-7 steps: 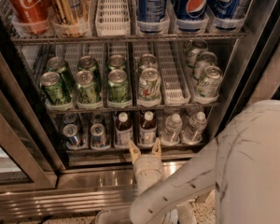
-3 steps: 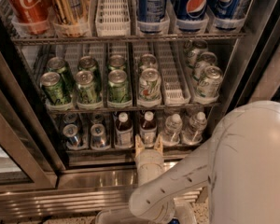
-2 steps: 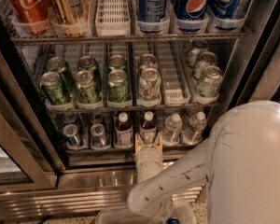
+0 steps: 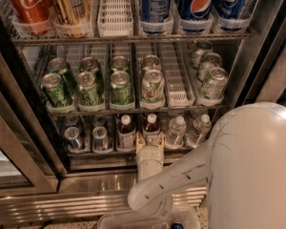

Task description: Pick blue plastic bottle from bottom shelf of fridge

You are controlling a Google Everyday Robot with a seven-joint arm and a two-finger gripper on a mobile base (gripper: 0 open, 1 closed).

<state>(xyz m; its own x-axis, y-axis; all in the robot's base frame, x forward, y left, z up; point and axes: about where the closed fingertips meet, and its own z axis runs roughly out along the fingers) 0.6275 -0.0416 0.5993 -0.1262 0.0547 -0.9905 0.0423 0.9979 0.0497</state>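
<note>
Reaching arm [image 4: 181, 185]: is rising from the lower right of the camera view and extending up and left towards the fridge [image 4: 86, 182], its large white shell filling the lower right corner.
Gripper [image 4: 150, 139]: is sitting at the front rail of the bottom shelf [image 4: 86, 152], directly in front of the blue plastic bottle [image 4: 151, 125] and overlapping its lower part.
Gripper state: the gripper is spread and is not clamping the bottle.
Blue plastic bottle: is standing upright on the bottom shelf, in the lane just right of centre, showing a white cap, dark liquid and a pale label.
Left neighbour: a second brown bottle [image 4: 126, 132] with a white cap is standing upright in the next lane, just beside the target.
Right neighbours: two clear water bottles [image 4: 175, 130] are standing upright in the lanes to the right, the nearer one just beside the target.
Far left lanes: silver cans [image 4: 72, 137] are standing in two lanes, well apart from the gripper.
Rack above: green cans [image 4: 88, 87] and pale cans [image 4: 152, 85] are sitting on the middle rack, whose front edge is hanging just over the bottle caps.
Top rack: a red can [image 4: 28, 6], a gold can [image 4: 69, 8], an empty white tray [image 4: 115, 8] and blue cans [image 4: 195, 4] are standing in a row.
Obstruction: the arm's wrist is covering the shelf rail below the target.
</note>
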